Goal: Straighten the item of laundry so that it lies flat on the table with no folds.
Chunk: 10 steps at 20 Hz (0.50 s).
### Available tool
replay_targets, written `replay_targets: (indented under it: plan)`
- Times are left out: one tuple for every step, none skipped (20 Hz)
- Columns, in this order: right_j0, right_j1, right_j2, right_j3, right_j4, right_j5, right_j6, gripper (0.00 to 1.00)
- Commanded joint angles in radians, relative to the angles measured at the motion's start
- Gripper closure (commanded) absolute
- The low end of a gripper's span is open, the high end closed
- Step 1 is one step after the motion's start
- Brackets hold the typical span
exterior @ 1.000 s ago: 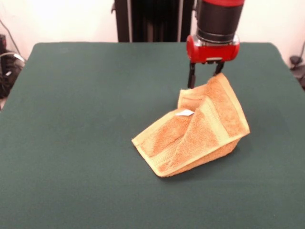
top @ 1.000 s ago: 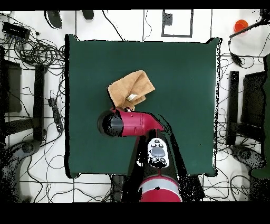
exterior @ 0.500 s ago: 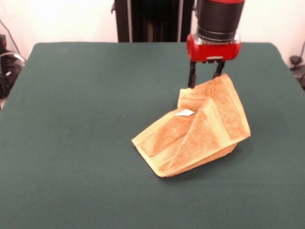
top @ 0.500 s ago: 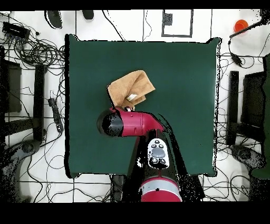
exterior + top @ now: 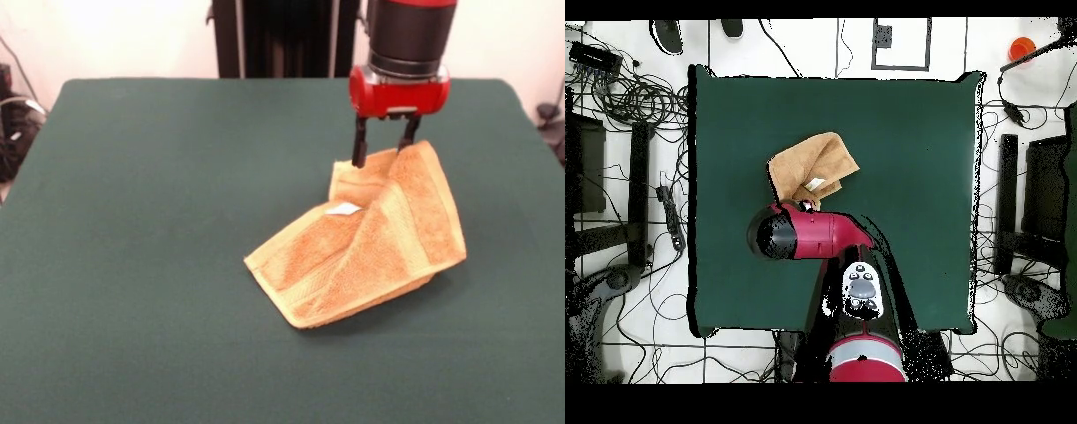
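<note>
The orange-tan towel (image 5: 362, 252) lies crumpled in a tent shape on the dark green table (image 5: 159, 177), right of centre. Its right flap stands up and a small white tag (image 5: 342, 209) shows on the fold. My gripper (image 5: 383, 152) hangs just behind the raised flap. Its two dark fingers (image 5: 357, 146) stand apart, and the right tip dips behind the towel's top edge. The right finger touches the flap's upper corner. In the overhead view the towel (image 5: 813, 165) lies just beyond the red arm head (image 5: 805, 232), which hides the gripper.
The green table (image 5: 905, 150) extends well past the towel on all sides. Cables and equipment (image 5: 625, 90) lie on the floor around the table. The robot's black pedestal (image 5: 282, 35) stands behind the far edge.
The gripper has shifted slightly to the right. The towel's raised flap has leaned to the right with it.
</note>
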Motion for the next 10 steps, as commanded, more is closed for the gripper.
replay_targets:
  plan:
    - [0.023, 0.042, 0.102, 0.075, 0.024, -0.135, 0.220, 0.00]
    - [0.022, 0.043, 0.104, 0.075, 0.019, -0.149, 0.217, 0.00]
    - [0.021, 0.043, 0.106, 0.081, 0.014, -0.169, 0.218, 0.00]
    - [0.021, 0.043, 0.106, 0.082, 0.012, -0.175, 0.216, 0.00]
    - [0.021, 0.042, 0.105, 0.086, 0.010, -0.184, 0.216, 0.00]
    - [0.021, 0.042, 0.104, 0.088, 0.010, -0.189, 0.217, 0.00]
    - [0.021, 0.043, 0.103, 0.089, 0.011, -0.192, 0.215, 0.00]
    - [0.020, 0.043, 0.103, 0.089, 0.012, -0.194, 0.213, 0.00]
    - [0.021, 0.044, 0.102, 0.089, 0.014, -0.196, 0.214, 0.00]
    - [0.020, 0.046, 0.102, 0.092, 0.018, -0.197, 0.216, 0.00]
